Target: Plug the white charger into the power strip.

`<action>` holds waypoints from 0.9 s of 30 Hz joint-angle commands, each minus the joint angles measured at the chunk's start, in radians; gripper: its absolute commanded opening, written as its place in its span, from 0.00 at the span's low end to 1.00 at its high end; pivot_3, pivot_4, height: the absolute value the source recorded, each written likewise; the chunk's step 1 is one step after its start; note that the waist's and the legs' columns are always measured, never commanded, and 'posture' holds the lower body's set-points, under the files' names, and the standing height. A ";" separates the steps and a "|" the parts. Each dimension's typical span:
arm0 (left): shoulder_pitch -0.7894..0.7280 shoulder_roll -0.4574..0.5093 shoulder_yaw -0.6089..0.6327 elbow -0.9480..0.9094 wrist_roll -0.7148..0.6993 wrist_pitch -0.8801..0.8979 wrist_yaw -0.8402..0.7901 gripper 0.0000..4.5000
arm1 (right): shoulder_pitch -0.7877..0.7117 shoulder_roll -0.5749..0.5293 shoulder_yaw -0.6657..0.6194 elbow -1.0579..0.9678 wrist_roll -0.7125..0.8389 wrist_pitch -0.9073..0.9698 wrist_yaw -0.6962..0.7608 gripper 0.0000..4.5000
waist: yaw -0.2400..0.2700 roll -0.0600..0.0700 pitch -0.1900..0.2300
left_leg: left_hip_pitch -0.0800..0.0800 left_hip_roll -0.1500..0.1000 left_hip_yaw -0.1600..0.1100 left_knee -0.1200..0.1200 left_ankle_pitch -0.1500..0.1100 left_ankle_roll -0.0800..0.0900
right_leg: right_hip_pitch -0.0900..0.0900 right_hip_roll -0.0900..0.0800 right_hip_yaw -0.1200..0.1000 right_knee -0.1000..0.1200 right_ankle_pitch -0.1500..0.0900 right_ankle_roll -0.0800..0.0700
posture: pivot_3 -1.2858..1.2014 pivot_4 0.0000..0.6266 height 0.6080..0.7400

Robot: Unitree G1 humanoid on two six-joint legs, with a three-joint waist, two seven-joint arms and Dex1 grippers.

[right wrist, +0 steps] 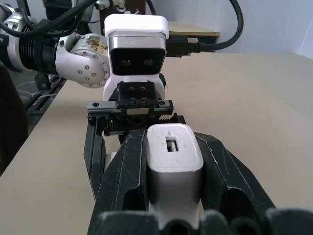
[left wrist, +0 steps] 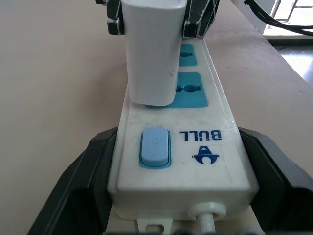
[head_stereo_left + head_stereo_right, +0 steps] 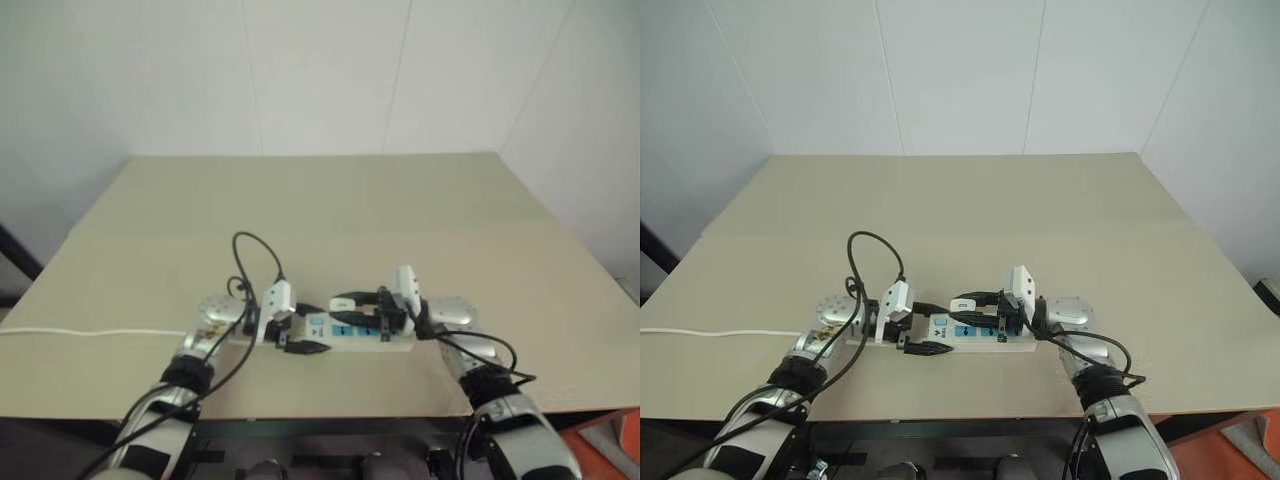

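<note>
The power strip [image 2: 215, 147], a white bar with blue socket faces and a blue switch, lies near the table's front edge [image 3: 352, 338]. My left gripper [image 2: 181, 183] is shut on its switch end, one black finger on each side. The white charger [image 2: 151, 54] stands upright on the strip, its lower end against the blue socket nearest the switch; no prongs show. My right gripper [image 1: 172, 139] is shut on the charger [image 1: 174, 164] from the opposite side, fingers pointing toward the left gripper. In the left eye view the two grippers [image 3: 297, 332] [image 3: 365, 312] face each other over the strip.
The beige table [image 3: 320, 210] stretches far behind the strip to white walls. The strip's white cord [image 3: 90, 332] runs left across the table toward its edge. Black cables loop above my left wrist [image 3: 255, 255]. An orange object [image 3: 610, 440] sits below the table's right front corner.
</note>
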 commanded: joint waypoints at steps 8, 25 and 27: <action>0.036 0.058 0.006 -0.091 -0.012 0.010 -0.017 0.73 | -0.037 0.033 0.068 0.116 -0.095 0.014 0.022 0.25 | -0.022 -0.002 -0.001 | 0.001 0.002 0.000 -0.001 0.000 0.000 | 0.000 0.002 0.001 0.001 0.000 -0.001 | 0.52 0.24 1.00; 0.057 0.088 0.017 -0.132 -0.022 0.028 -0.010 0.73 | 0.019 -0.026 0.030 0.223 -0.123 0.067 0.015 0.25 | -0.021 -0.004 -0.005 | 0.006 0.008 0.000 -0.003 -0.001 0.000 | 0.002 0.009 0.002 0.001 -0.001 -0.004 | 0.52 0.24 1.00; 0.053 0.091 0.018 -0.131 -0.022 0.028 -0.012 0.73 | 0.017 -0.026 0.034 0.231 -0.125 0.078 0.020 0.25 | -0.021 -0.004 -0.005 | 0.006 0.009 0.000 -0.003 -0.001 -0.001 | 0.003 0.009 0.002 0.001 -0.001 -0.004 | 0.52 0.24 1.00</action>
